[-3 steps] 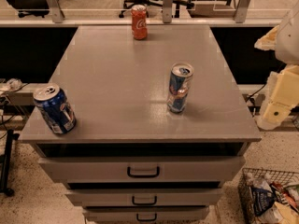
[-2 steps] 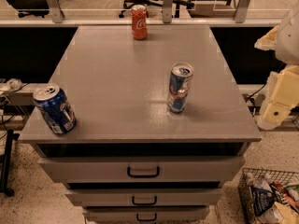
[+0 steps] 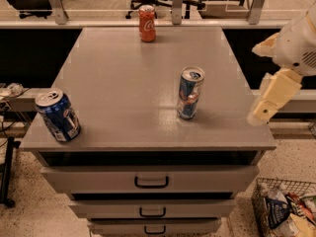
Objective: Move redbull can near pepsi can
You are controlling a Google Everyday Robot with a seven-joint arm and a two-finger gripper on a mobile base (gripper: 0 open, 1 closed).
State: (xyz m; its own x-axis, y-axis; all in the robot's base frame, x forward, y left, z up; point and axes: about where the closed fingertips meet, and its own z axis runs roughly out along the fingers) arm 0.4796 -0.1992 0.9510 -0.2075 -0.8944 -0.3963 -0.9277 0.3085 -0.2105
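Gripper (image 3: 268, 102) past right table (image 3: 232, 120) edge

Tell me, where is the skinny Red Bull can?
In the camera view the redbull can stands upright right of the tabletop's centre, far from the pepsi can at the front-left corner; the gripper hangs off the table's right edge.

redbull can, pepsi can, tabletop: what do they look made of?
redbull can: likely thin metal, printed blue-silver wall, bare silver top. pepsi can: same, glossy dark blue print, shiny silver lid. table: smooth grey semi-matte top with a faint reflection by the redbull can; laminate or painted metal, unclear. gripper, beside the table's right edge: beige, plastic-looking.
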